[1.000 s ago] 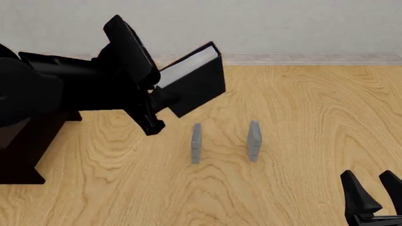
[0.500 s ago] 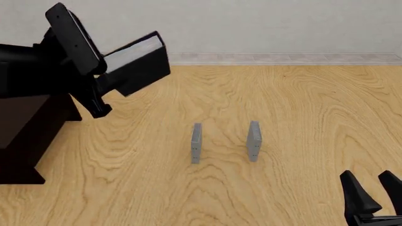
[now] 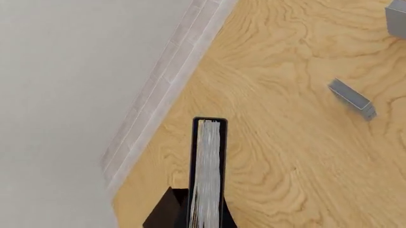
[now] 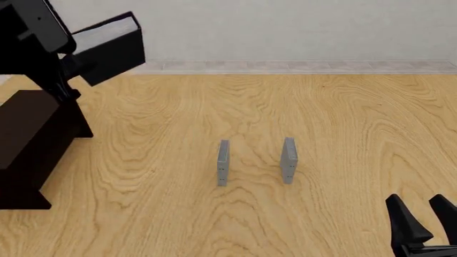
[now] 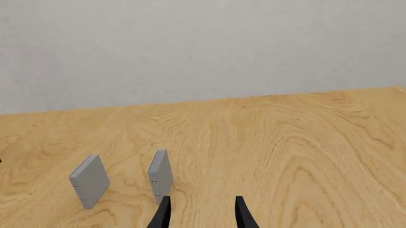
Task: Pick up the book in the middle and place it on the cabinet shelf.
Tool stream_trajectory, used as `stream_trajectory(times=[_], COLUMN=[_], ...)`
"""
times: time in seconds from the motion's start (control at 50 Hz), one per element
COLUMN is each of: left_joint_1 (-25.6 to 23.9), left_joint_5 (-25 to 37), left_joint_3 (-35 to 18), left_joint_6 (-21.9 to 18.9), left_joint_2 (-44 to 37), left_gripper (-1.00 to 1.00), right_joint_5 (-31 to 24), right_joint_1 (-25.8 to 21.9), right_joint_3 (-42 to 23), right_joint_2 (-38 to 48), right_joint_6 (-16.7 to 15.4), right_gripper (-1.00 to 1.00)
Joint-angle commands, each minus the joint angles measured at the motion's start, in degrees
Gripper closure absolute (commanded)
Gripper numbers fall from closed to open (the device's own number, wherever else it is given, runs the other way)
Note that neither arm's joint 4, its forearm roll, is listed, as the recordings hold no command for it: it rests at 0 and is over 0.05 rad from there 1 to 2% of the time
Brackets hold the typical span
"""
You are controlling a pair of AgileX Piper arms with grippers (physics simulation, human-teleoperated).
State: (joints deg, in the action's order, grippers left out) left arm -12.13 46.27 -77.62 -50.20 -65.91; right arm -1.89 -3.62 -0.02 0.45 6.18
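The black book (image 4: 107, 48) with its white page edge (image 3: 207, 175) hangs tilted in the air at the upper left, to the right of the back end of the dark cabinet shelf (image 4: 29, 144). My left gripper (image 4: 68, 69) is shut on the book; its fingers (image 3: 165, 216) clamp both covers in the left wrist view. My right gripper (image 4: 427, 225) rests open at the front right corner, its fingertips (image 5: 161, 213) apart with nothing between them.
Two thin grey upright plates (image 4: 222, 162) (image 4: 288, 159) stand side by side mid-table; the same plates (image 5: 89, 180) (image 5: 159, 175) show in the right wrist view. A pale wall and baseboard (image 4: 300, 66) close the far edge.
My left arm has carried the book further left and slightly up, from above the table's left-centre to just short of the cabinet. The right gripper and the plates have not moved.
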Motion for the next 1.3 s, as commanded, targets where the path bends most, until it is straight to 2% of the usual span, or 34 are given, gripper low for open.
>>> stream_trajectory(times=[0.02,0.1,0.18,0.26,0.44,0.52,0.62,0.7,0.76,0.82,0.92,1.0,1.04,1.16,1.26,1.3], left_joint_1=[8.66,12.40,13.70,14.53,18.84,21.84,23.97,25.39,28.88,29.86,30.48,31.92,32.38,36.26,36.37,38.76], left_joint_5=[-1.48,-3.92,-4.11,-3.07,-5.16,-7.13,-7.61,-8.05,-11.05,-12.86,-13.40,-13.59,-14.62,-17.82,-18.17,-19.81], left_joint_3=[-1.60,0.73,1.11,-0.95,1.35,3.91,2.21,3.63,6.95,10.13,11.65,10.87,13.23,15.63,16.44,15.89], left_joint_6=[-5.16,-8.60,-9.18,-7.25,-8.84,-10.19,-8.16,-8.83,-11.89,-13.48,-12.29,-10.80,-12.00,-14.00,-14.29,-14.28], left_joint_2=[-0.16,0.70,0.56,-0.64,-0.86,-0.81,-1.61,-1.43,-0.96,-0.19,-0.20,-0.91,-0.41,-1.28,-1.23,-2.85], left_gripper=[1.00,1.00,1.00,1.00,1.00,1.00,1.00,1.00,1.00,1.00,1.00,1.00,1.00,1.00,1.00,1.00], right_joint_5=[-0.03,-0.20,-0.09,-0.15,-0.25,-0.30,-0.45,-0.54,-0.59,-0.77,-0.75,-0.76,-0.79,-0.89,-0.89,-0.92], right_joint_1=[-0.06,0.04,0.07,0.02,0.13,0.07,0.12,0.12,0.06,-0.15,-0.08,-0.07,-0.06,-0.07,0.03,-0.01], right_joint_3=[-0.01,-0.02,-0.02,-0.02,0.00,0.00,0.01,0.01,0.01,0.01,0.01,0.01,0.01,0.01,0.01,0.01], right_joint_2=[0.07,-0.03,0.03,-0.01,-0.09,-0.13,-0.19,-0.20,-0.21,-0.22,-0.22,-0.25,-0.26,-0.24,-0.26,-0.26], right_joint_6=[0.01,0.10,0.10,0.06,0.05,0.06,0.10,0.13,0.14,0.09,0.16,0.11,0.10,0.00,0.05,0.02], right_gripper=[-1.00,-1.00,-1.00,-1.00,-1.00,-1.00,-1.00,-1.00,-1.00,-1.00,-1.00,-1.00,-1.00,-1.00,-1.00,-1.00])
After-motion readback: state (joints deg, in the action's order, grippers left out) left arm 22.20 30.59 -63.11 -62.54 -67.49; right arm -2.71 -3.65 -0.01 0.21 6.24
